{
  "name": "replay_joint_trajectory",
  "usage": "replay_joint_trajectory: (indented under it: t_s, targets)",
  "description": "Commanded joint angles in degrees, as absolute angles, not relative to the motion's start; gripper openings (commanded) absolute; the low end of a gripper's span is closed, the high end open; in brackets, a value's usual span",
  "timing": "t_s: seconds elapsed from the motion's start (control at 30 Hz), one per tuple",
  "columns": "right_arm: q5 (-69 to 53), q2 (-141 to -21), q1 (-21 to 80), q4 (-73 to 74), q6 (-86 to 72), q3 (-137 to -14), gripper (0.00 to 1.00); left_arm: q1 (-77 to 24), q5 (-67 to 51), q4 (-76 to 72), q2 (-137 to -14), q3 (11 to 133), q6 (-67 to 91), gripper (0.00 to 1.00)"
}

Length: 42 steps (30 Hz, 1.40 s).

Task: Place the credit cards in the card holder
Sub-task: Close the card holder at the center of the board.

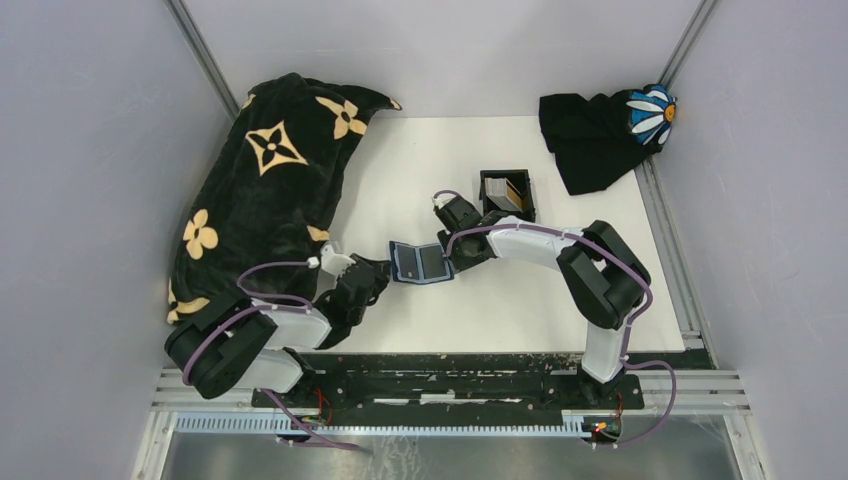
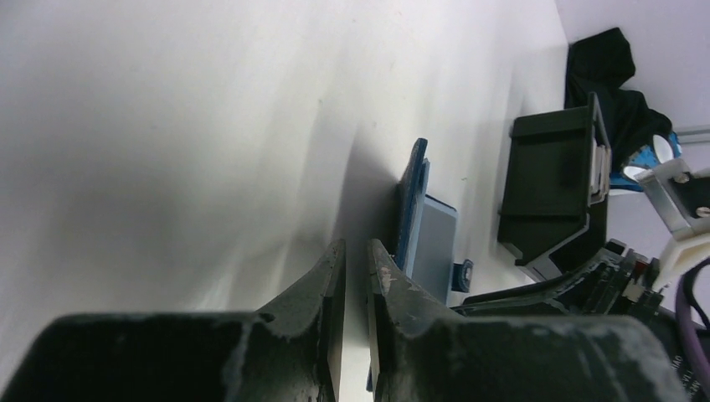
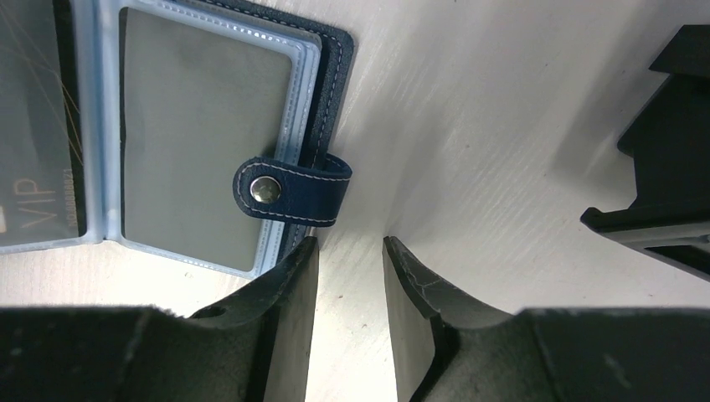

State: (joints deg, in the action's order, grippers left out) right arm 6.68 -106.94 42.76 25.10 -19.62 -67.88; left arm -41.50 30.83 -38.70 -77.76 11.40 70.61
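The navy card holder (image 1: 420,263) lies open on the white table, clear sleeves up. In the right wrist view its snap tab (image 3: 293,188) folds over a sleeve holding a grey card (image 3: 201,142); a "VIP" card (image 3: 33,167) fills the other sleeve. More cards (image 1: 508,191) stand in the black tray (image 1: 507,178). My left gripper (image 1: 383,272) is at the holder's left edge, its jaws nearly together with nothing between them (image 2: 356,243). My right gripper (image 1: 452,252) is just right of the tab, slightly open and empty (image 3: 350,241). The holder also shows edge-on in the left wrist view (image 2: 435,243).
A black cloth with tan flowers (image 1: 260,200) covers the left side of the table. A black cloth with a daisy patch (image 1: 600,135) lies at the back right. The tray also shows in the left wrist view (image 2: 553,184). Grey walls close in the table.
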Motion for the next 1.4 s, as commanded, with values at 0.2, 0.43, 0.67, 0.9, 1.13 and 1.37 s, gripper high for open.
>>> replay_joint_trajectory:
  t_s: [0.2, 0.43, 0.67, 0.9, 1.13, 1.37]
  targets:
    - [7.63, -108.66, 42.90, 25.92, -18.81, -71.16, 0.41, -41.34, 26.33, -45.63, -81.33, 17.05, 66.79, 0.22]
    - [10.26, -107.44, 43.04, 26.51, -18.39, -70.86, 0.42, -42.04, 24.30, -47.72, -85.56, 19.91, 66.61, 0.22]
    - [13.54, -105.70, 43.23, 28.50, -16.99, -72.42, 0.46, -42.22, 23.48, -49.88, -88.24, 20.10, 67.15, 0.21]
    - [15.03, -104.23, 44.31, 29.47, -16.73, -73.49, 0.51, -42.27, 23.29, -50.52, -89.14, 20.30, 67.13, 0.21]
    - [14.37, -104.04, 46.31, 29.91, -16.19, -75.09, 0.56, -42.25, 23.03, -51.29, -90.11, 20.26, 67.25, 0.21]
    - [14.87, -106.32, 47.02, 30.54, -16.04, -76.72, 0.57, -42.27, 22.41, -52.37, -91.15, 20.21, 67.59, 0.21]
